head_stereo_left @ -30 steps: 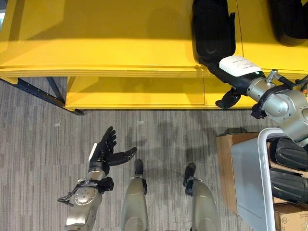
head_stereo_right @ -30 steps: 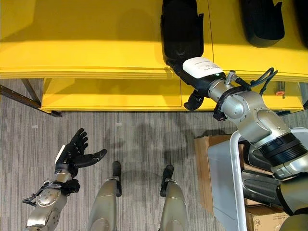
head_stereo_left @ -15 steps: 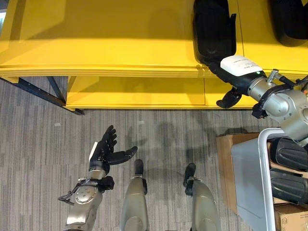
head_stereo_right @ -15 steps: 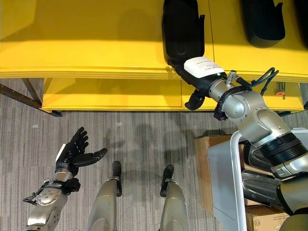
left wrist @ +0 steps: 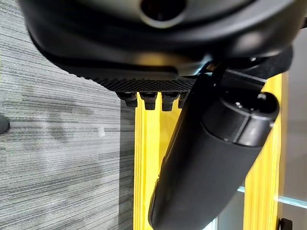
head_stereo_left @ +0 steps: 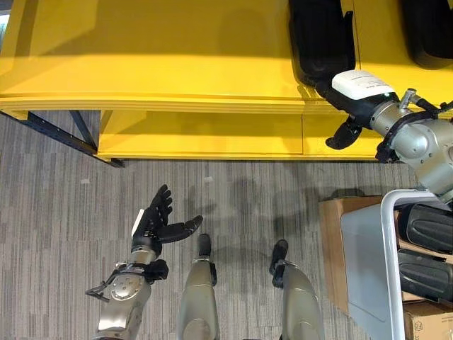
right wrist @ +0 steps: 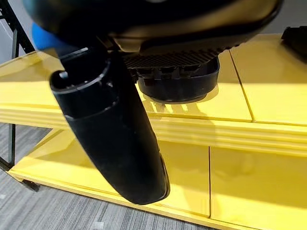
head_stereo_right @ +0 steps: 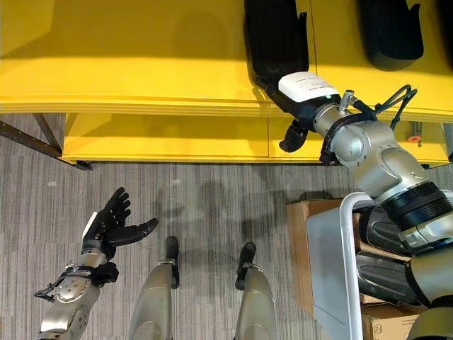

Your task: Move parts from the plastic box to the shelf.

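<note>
A long black part (head_stereo_left: 320, 39) lies on the top board of the yellow shelf (head_stereo_left: 177, 64). My right hand (head_stereo_left: 361, 86), with a white cover on its back, reaches to the part's near end. In the right wrist view its straight fingers (right wrist: 168, 60) press against the part (right wrist: 178, 87), and the thumb (right wrist: 112, 139) hangs below the shelf's front edge. My left hand (head_stereo_left: 157, 219) floats low over the floor at the left, open and empty, palm facing inward. The plastic box (head_stereo_left: 368, 262) stands at the lower right with more black parts (head_stereo_left: 425, 227) in it.
A second black part (head_stereo_left: 428, 28) lies on the shelf's top board at the far right. A cardboard box (head_stereo_left: 329, 234) sits on the floor beside the plastic box. The shelf has a lower yellow board (head_stereo_left: 198, 134) and dark metal legs (head_stereo_left: 64, 134) at the left.
My right hand has moved a little farther back and to the right over the shelf's edge, and the black part has slid deeper onto the top board with it. The left hand is still.
</note>
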Robot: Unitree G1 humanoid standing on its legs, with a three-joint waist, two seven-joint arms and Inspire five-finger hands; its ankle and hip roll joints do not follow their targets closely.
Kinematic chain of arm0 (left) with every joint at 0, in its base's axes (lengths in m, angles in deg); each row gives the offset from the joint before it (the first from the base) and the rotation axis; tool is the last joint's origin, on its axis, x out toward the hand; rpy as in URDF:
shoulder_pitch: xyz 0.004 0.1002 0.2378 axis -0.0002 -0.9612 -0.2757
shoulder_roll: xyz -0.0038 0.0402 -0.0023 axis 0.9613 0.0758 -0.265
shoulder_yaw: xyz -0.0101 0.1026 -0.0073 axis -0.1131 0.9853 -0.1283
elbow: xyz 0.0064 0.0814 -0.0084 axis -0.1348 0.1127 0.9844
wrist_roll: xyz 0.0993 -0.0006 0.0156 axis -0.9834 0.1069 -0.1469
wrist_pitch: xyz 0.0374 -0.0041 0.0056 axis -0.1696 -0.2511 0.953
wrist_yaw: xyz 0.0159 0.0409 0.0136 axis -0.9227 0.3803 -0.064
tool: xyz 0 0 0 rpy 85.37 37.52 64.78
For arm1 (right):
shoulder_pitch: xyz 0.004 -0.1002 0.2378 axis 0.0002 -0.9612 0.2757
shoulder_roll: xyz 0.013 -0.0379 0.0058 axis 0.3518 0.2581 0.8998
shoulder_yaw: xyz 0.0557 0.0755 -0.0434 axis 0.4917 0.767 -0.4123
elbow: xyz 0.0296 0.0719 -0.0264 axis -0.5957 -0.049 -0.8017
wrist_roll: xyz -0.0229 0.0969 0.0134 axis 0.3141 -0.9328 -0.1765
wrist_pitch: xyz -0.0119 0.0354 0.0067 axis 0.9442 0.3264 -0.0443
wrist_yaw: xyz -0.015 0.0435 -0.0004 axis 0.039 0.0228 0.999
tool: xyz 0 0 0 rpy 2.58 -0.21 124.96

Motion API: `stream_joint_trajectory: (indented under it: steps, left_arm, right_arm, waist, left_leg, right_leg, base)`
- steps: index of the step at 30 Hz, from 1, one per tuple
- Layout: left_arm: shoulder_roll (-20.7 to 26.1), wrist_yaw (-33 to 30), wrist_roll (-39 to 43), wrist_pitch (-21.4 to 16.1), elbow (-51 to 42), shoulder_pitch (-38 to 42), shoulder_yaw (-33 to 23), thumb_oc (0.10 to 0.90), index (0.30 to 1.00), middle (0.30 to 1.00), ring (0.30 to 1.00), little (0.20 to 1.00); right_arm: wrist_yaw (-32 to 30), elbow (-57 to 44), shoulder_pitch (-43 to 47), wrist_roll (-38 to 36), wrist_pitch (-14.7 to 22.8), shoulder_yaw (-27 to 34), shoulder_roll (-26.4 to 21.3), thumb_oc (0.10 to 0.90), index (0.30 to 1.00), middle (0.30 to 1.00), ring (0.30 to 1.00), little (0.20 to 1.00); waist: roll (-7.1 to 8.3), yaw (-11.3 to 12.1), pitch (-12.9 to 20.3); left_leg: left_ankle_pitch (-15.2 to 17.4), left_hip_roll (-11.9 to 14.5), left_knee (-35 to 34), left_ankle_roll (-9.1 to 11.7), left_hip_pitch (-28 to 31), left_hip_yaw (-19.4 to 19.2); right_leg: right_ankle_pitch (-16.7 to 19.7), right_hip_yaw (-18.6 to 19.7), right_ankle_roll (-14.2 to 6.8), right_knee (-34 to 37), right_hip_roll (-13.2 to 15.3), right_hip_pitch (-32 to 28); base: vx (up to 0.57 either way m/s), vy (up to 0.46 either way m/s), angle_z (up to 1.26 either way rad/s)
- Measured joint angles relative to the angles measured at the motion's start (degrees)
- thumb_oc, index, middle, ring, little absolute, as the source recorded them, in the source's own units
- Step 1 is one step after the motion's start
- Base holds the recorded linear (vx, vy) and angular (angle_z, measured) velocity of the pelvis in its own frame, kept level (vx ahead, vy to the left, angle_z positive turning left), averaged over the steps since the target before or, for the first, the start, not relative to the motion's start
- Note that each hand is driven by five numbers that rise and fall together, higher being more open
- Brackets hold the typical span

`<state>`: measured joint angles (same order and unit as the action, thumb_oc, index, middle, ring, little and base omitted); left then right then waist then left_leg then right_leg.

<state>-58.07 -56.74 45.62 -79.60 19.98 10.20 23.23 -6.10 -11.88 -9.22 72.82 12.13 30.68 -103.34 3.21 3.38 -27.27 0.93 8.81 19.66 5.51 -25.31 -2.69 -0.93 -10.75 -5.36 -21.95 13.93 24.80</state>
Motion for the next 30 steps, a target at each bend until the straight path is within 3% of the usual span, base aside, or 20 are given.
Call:
stream_joint_trajectory:
  steps: [18,30]
  left_arm:
    - [0.18,-0.07,0.04,-0.04,0.01,-0.02,-0.01,0.900,1.000,1.000,1.000,1.000]
    - [0.24,-0.14,0.08,-0.20,0.02,-0.07,-0.04,0.900,1.000,1.000,1.000,1.000]
  right_arm:
    - [-0.01,1.91,3.66,0.00,-0.36,-2.68,0.00,0.900,1.000,1.000,1.000,1.000]
    - [0.00,6.11,10.08,0.52,-0.43,-8.79,0.01,0.900,1.000,1.000,1.000,1.000]
  waist:
    - [-0.14,0.64,-0.08]
    - [-0.15,1.46,-0.10]
  left_leg:
    - [-0.05,-0.01,0.05,0.05,-0.50,0.03]
    - [-0.07,-0.01,0.01,0.07,-0.80,0.22]
  right_leg:
    - [0.02,-0.10,0.00,0.07,-0.01,0.50]
    - [0.01,-0.30,0.01,0.10,-0.02,0.61]
  base:
    - [0.00,0.000,0.00]
    - [0.00,0.000,0.00]
